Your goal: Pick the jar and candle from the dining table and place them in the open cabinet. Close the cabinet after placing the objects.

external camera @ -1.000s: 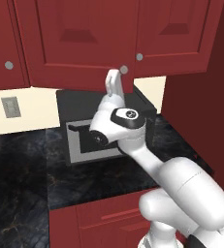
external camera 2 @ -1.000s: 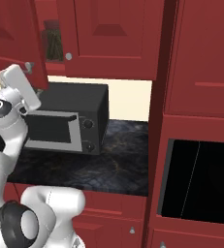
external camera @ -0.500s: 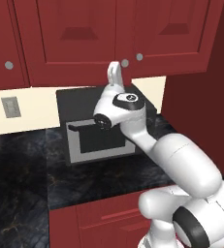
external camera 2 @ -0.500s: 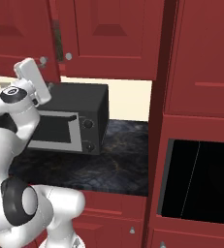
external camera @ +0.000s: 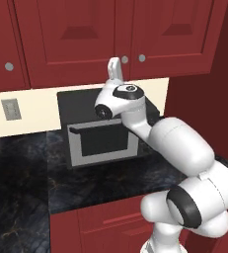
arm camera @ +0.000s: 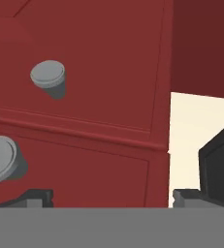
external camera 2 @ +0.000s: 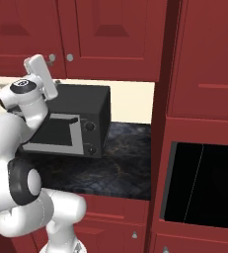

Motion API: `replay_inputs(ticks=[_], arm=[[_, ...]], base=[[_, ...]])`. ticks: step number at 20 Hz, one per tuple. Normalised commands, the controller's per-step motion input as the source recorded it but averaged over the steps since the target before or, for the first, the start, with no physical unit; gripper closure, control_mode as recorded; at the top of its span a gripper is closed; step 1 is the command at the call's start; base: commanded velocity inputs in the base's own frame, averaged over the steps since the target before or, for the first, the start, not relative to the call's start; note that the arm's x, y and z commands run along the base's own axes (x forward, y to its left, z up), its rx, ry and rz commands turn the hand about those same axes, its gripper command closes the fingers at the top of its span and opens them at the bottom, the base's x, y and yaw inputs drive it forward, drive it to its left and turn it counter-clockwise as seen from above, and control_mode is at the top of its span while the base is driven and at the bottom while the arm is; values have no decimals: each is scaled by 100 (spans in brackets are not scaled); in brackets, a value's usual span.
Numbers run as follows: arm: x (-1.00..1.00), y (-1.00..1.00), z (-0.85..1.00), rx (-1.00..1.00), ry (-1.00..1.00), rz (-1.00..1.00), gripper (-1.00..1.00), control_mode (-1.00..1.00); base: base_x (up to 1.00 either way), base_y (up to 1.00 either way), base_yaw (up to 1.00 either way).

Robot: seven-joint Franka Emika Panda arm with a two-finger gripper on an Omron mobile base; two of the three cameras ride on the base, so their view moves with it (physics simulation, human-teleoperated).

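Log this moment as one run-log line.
gripper: open, holding nothing, raised close to the cabinet knobs | cabinet doors: shut | microwave: on the counter below, door shut

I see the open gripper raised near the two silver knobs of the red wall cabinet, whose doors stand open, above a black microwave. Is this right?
Not quite: the cabinet doors are shut, not open, as the left base view shows. The rest holds: the gripper is open, raised near the two silver knobs, above the black microwave.
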Motion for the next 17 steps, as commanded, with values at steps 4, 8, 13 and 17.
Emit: replay_inputs(ticks=[4, 8, 13, 17], arm=[[49, -15, 11, 1, 7, 0, -100, -100], [54, -16, 3, 2, 9, 0, -100, -100], [48, -15, 1, 2, 9, 0, -100, -100], [24, -5, 0, 3, 4, 0, -100, -100]], base=[[0, 0, 0], [0, 0, 0], [0, 0, 0], [0, 0, 0]])
